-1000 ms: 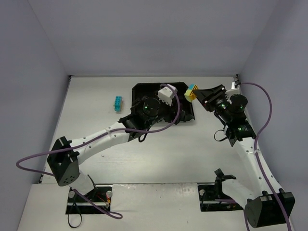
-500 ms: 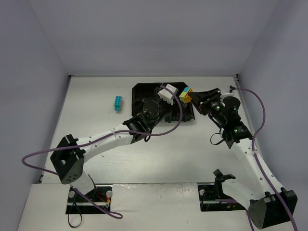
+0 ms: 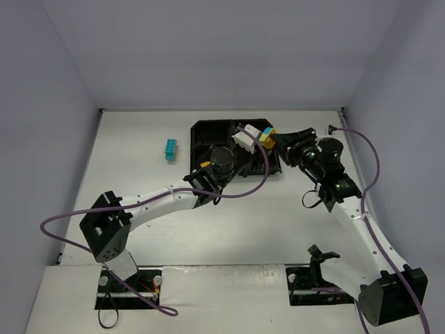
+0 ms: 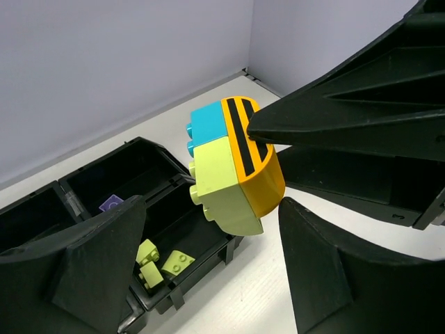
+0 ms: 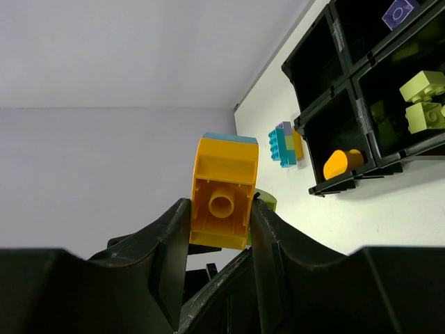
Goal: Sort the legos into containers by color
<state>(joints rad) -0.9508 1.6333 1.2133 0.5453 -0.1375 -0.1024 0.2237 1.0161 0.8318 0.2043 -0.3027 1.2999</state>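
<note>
Right claw (image 3: 272, 138) horizontal, tight on legos (image 4: 233, 163)

Our white left arm (image 3: 156, 202) reaches from the table's near edge toward the far middle, and its black left gripper (image 4: 212, 202) has jaws spread wide. Our white right arm (image 3: 368, 229) bends leftward, and its black right gripper (image 5: 221, 205) is pinched on an orange curved plastic brick (image 5: 222, 188). The two grippers are nearly tip to tip.
</note>
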